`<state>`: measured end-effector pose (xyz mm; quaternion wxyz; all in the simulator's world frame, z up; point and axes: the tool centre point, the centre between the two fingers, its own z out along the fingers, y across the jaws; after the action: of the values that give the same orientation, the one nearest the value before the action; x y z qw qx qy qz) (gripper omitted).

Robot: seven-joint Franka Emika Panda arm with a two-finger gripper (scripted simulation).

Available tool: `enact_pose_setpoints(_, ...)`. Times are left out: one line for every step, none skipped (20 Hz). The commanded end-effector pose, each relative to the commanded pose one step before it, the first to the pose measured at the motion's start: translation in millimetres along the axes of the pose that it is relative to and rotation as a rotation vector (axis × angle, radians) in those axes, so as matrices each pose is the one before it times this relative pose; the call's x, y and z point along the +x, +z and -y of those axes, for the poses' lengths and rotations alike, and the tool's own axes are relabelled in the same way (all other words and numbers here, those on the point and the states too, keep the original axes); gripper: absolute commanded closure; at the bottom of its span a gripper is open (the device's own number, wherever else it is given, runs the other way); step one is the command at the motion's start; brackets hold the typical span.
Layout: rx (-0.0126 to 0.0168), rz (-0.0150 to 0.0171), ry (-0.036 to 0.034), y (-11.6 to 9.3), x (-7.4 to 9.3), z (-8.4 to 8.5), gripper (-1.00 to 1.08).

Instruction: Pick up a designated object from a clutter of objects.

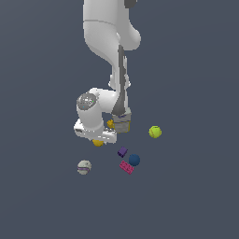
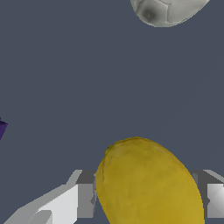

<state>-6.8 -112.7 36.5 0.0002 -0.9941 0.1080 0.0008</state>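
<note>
The orange-yellow ball (image 2: pixel 148 183) looks egg-shaped and slightly mottled in the wrist view. It sits between my two fingers (image 2: pixel 84 194), with no gap on either side. My gripper (image 2: pixel 146 199) is closed on it. In the exterior view the hand is low over it, and only the ball's lower part (image 1: pixel 98 143) shows under my gripper (image 1: pixel 98 139). Around it lie the purple block (image 1: pixel 122 151), dark blue ball (image 1: pixel 134 160), pink brick (image 1: pixel 126 167) and white baseball (image 1: pixel 84 167).
A grey-white box (image 1: pixel 122 124) stands behind the hand with a second orange-yellow thing (image 1: pixel 110 123) against it. A lime-green tennis ball (image 1: pixel 155 131) lies toward the exterior view's right. The baseball (image 2: pixel 166 11) and a corner of the purple block (image 2: pixel 2 129) show in the wrist view.
</note>
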Motion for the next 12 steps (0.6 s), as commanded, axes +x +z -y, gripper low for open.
enact_pose_setpoints(0.00005, -0.00185, 0.00005, -8.64, 3.66, -0.56, 1.08)
enact_pose_setpoints(0.00000, 0.00000, 0.00000, -4.29, 1.65, -0.30, 1.08)
enact_pose_setpoints(0.00000, 0.00000, 0.00000, -4.78, 1.85, -0.33, 1.08)
enact_pose_setpoints(0.00000, 0.00000, 0.00000, -5.27, 2.04, -0.37, 1.08)
enact_pose_setpoints(0.00000, 0.00000, 0.00000, -5.75, 2.23, -0.40, 1.08)
enact_pose_setpoints(0.00000, 0.00000, 0.00000, -6.24, 2.42, -0.44, 1.08)
enact_pose_setpoints(-0.00053, 0.00007, 0.00044, -6.67, 2.61, -0.68, 1.08)
enact_pose_setpoints(0.00000, 0.00000, 0.00000, -7.19, 2.80, -0.51, 1.08)
enact_pose_setpoints(0.00000, 0.00000, 0.00000, -7.67, 2.99, -0.55, 1.08)
enact_pose_setpoints(0.00000, 0.00000, 0.00000, -8.13, 3.18, -0.58, 1.08)
enact_pose_setpoints(0.00000, 0.00000, 0.00000, -8.59, 3.36, -0.62, 1.08)
enact_pose_setpoints(-0.00045, 0.00003, 0.00018, -8.96, 3.53, -0.70, 1.08)
